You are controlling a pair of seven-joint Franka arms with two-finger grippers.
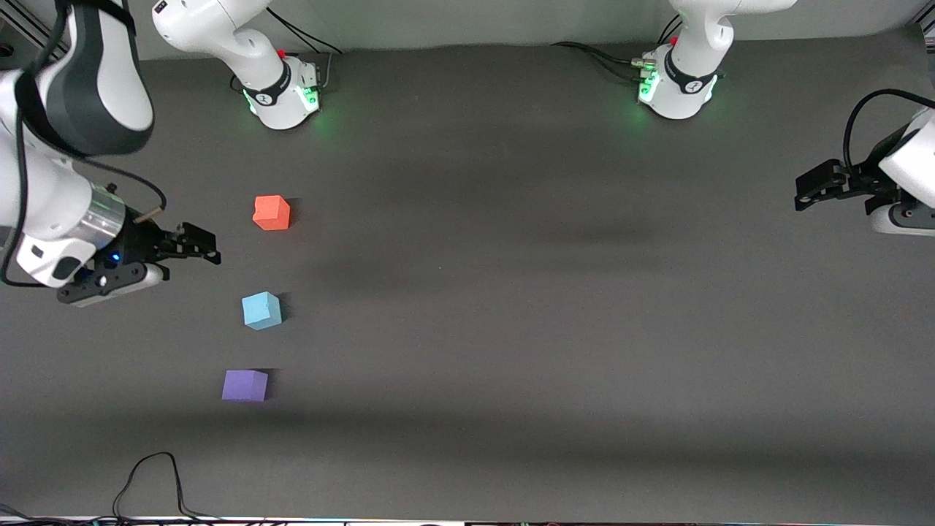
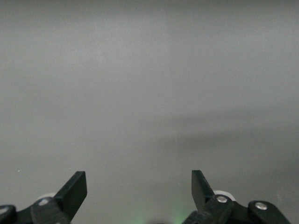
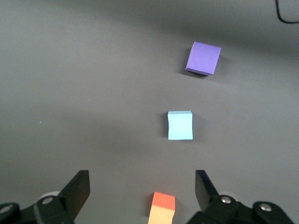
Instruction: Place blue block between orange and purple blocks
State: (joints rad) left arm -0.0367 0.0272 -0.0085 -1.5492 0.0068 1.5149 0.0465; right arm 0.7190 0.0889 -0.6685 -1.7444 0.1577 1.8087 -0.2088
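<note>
I see the right gripper [image 1: 208,245], jaws wide and empty, over the table near the orange block [image 1: 272,212]. The blue block [image 1: 261,310] already sits between orange and purple block [image 1: 245,385], so probably only retreat remains. The left gripper [image 1: 807,190] waits, jaws wide, partly cut off.

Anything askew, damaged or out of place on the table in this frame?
Nothing stands out. The blue block sits flat between the orange block and the purple block, slightly turned. Both the right gripper and the left gripper are open, holding nothing.
</note>
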